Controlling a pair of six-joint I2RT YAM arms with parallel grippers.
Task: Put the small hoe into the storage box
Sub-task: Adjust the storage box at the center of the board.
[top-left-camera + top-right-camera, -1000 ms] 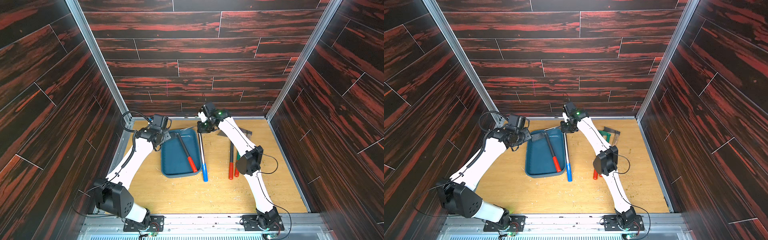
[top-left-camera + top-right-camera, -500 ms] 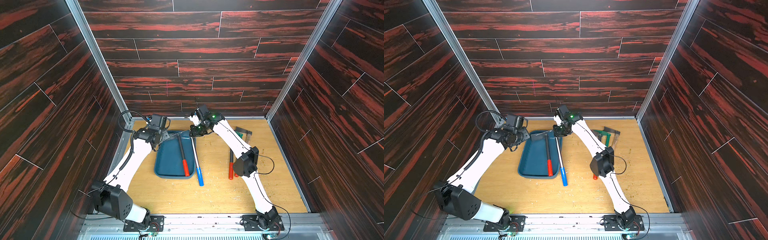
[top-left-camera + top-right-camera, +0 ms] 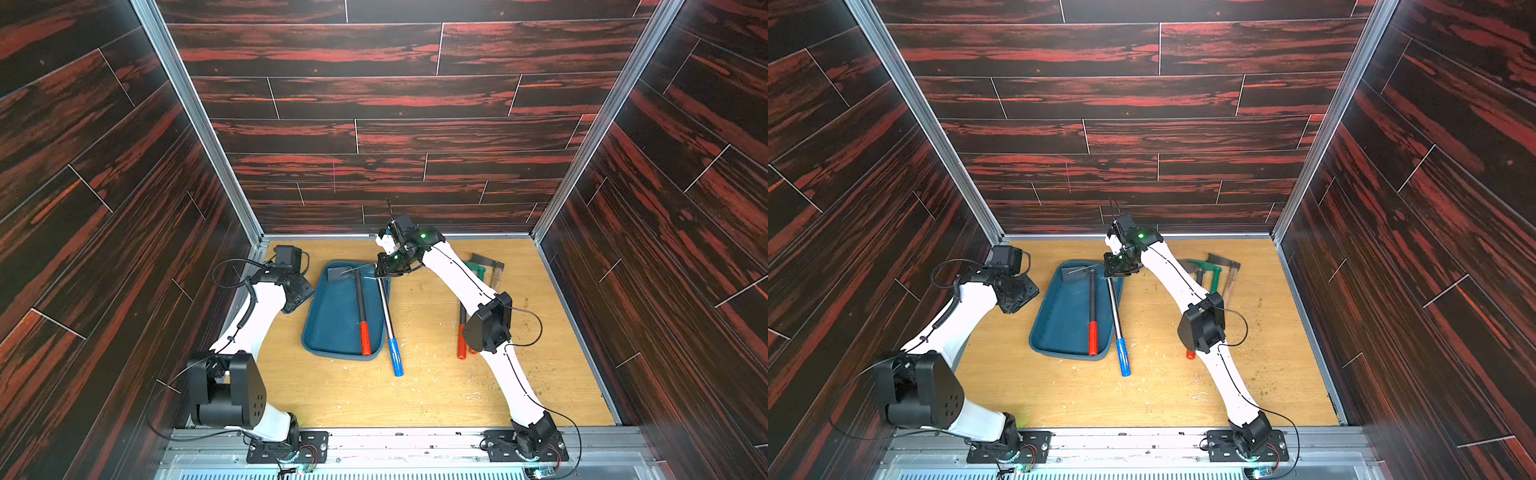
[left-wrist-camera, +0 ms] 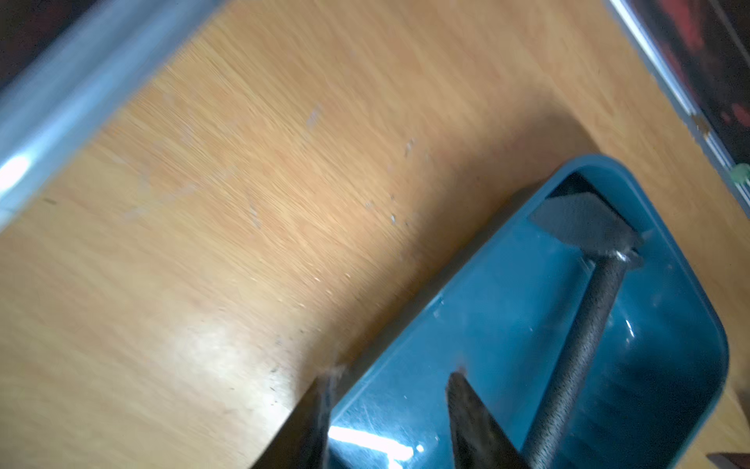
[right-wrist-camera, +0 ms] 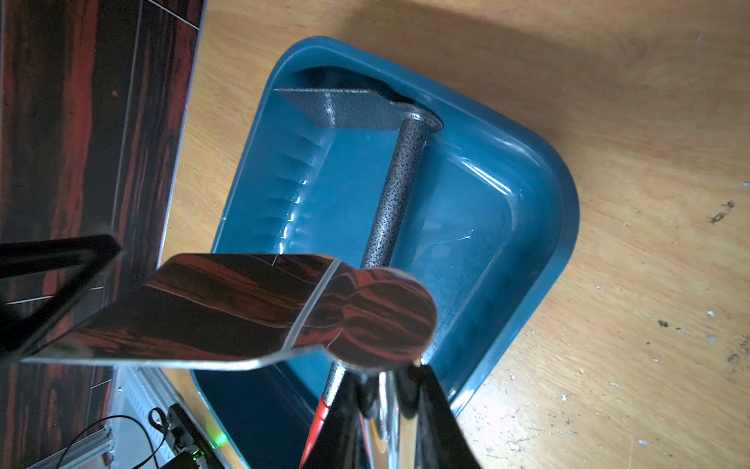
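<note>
The left claw (image 4: 390, 377) is seen with its fingers apart, held above and just left of the left rim of the storage box (image 3: 328, 328). Nothing is clamped. Inside the box a red-handled hoe (image 3: 360, 309) is laid lengthwise, with its dark blade at the far end. The right claw (image 5: 385, 385) is closed tight on the small hoe (image 3: 386, 311), gripped on the chrome shaft just below the head, over the box's far right corner. The polished blade is held above the box's far end, with the wall panels mirrored in it. The shaft is slanted along the box's right rim. The blue grip is found just outside the box's near right corner; whether it touches the worktop (image 3: 415, 399) cannot be told. Further tools (image 3: 461, 338) are seen well to the right of the box.
</note>
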